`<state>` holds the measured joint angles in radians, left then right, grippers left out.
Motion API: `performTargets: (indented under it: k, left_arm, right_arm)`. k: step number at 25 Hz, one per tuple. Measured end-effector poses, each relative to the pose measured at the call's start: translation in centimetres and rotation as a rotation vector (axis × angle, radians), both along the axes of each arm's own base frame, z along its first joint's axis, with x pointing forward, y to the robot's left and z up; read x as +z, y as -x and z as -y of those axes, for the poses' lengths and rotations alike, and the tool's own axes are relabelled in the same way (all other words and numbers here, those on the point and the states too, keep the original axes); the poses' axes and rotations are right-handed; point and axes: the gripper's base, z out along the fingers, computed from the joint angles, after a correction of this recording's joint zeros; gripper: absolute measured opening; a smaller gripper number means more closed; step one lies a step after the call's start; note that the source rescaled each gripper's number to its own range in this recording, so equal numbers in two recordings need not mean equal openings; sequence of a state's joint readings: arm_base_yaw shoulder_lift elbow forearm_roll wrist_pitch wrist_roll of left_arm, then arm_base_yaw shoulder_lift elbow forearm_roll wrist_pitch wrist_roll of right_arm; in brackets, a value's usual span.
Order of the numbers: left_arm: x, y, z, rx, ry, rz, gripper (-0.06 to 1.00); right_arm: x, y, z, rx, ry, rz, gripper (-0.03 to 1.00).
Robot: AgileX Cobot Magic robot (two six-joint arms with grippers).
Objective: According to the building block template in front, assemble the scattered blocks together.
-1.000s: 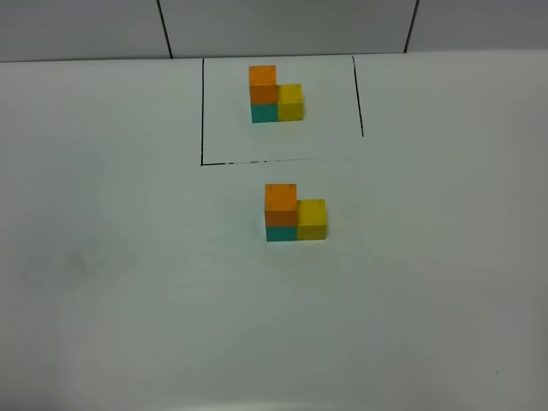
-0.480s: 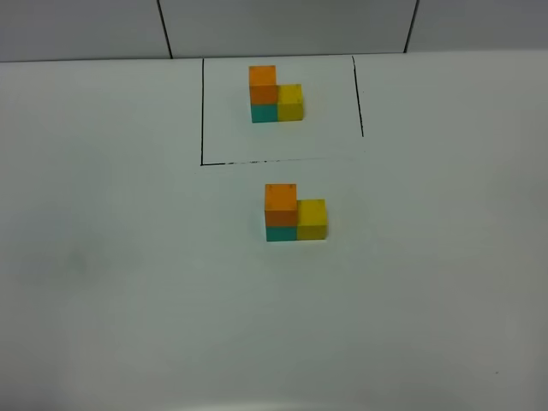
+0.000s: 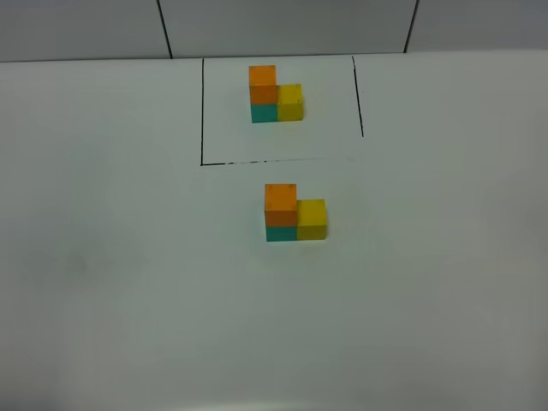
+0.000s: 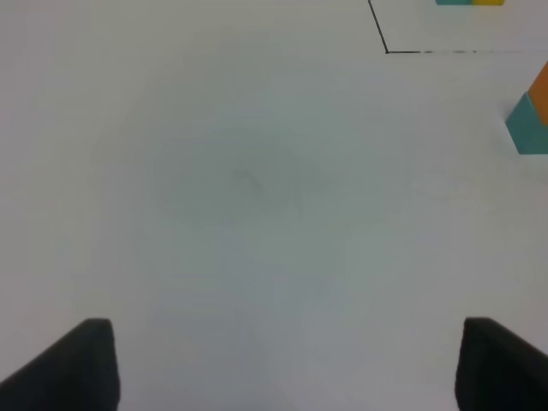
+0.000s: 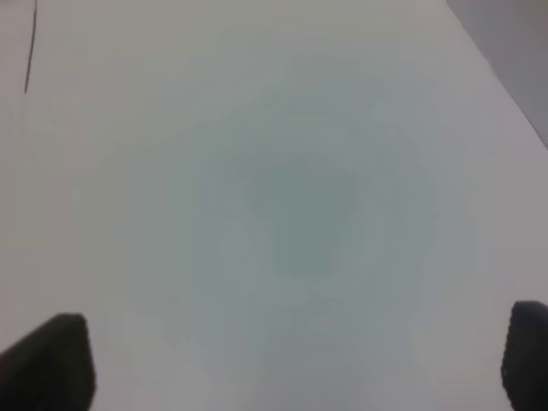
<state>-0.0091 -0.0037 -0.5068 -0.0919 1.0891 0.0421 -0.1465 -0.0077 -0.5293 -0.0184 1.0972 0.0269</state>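
Left wrist crops teal cube.

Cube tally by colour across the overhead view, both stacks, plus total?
Orange matte cubes: 2, template's top cube and nearer stack's top cube
Teal matte cubes: 2, template's and nearer stack's, each under the orange
Yellow matte cubes: 2, template's and nearer stack's, each beside the teal
Total: 6
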Motion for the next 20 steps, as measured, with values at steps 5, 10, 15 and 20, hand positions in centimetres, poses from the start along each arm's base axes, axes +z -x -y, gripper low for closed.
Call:
performTargets:
  k: [5,10,15,20]
  left_arm:
    - [0.0,0.0,0.0,0.0,0.0,0.0,0.82]
    - [0.0,0.0,0.0,0.0,0.0,0.0,0.82]
    - [0.0,0.0,0.0,0.0,0.0,0.0,0.82]
    - [0.0,0.0,0.0,0.0,0.0,0.0,0.82]
  right_arm:
    - [-0.19,-0.1,0.04,0.001,0.007,-0.006,0.9]
    - [-0.21,-0.11,0.04,0.001,0.007,-0.007,0.86]
    - [-0.21,-0.11,0.04,0.001,0.007,-0.008,0.83]
    - [-0.21,-0.11,0.04,0.001,0.007,-0.008,0.8]
